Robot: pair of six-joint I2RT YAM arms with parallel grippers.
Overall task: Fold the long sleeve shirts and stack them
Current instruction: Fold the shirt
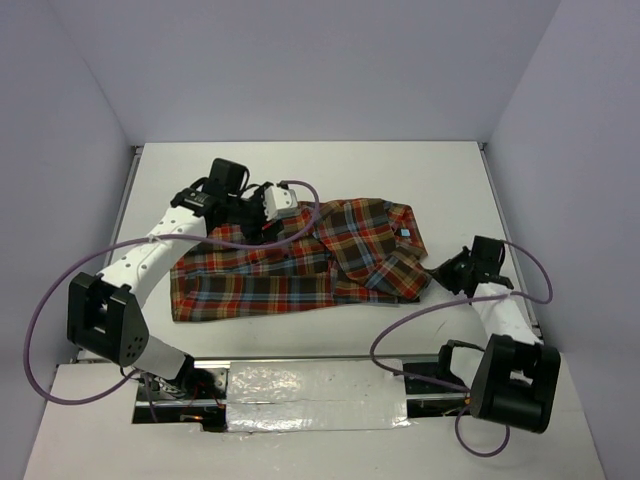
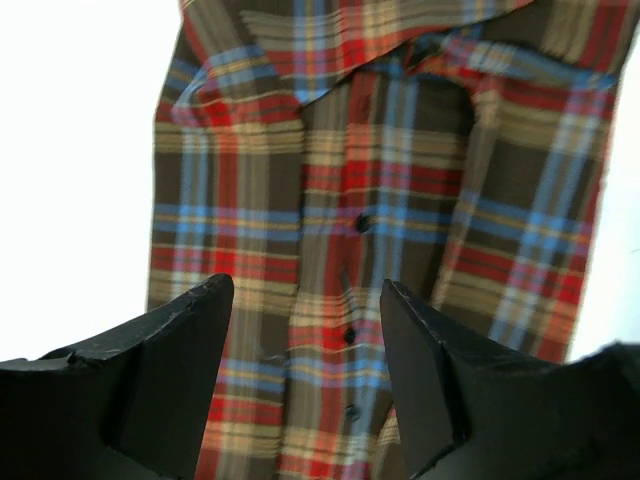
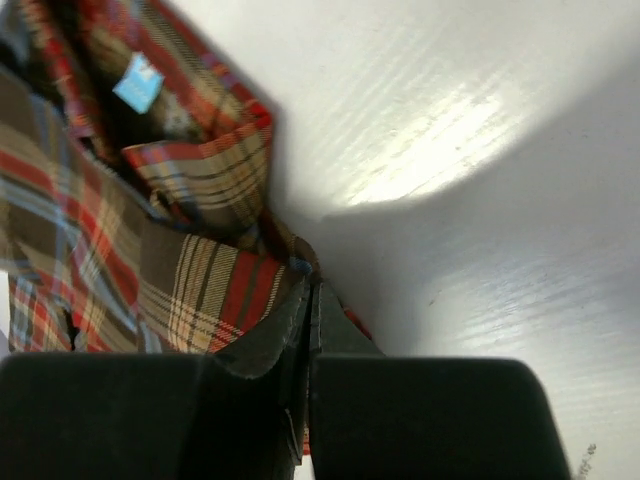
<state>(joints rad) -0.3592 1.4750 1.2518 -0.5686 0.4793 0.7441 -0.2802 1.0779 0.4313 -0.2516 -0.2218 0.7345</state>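
Shows plaid flannel shirt point(image 1: 290, 270) lying mid-table point(image 1: 300, 170): likely soft, light, limp. Pinched at right edge by closed right gripper point(image 3: 308, 300); overhung by open left gripper point(image 2: 305, 300). Best taken at edges or corners.

A white table point(image 1: 300, 170) with a shiny strip point(image 1: 320, 396) stands between lilac walls point(image 1: 300, 60).

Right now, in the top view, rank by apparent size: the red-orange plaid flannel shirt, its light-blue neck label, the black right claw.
1. Red-orange plaid flannel shirt.
2. Black right claw, pinching its edge.
3. Light-blue neck label.
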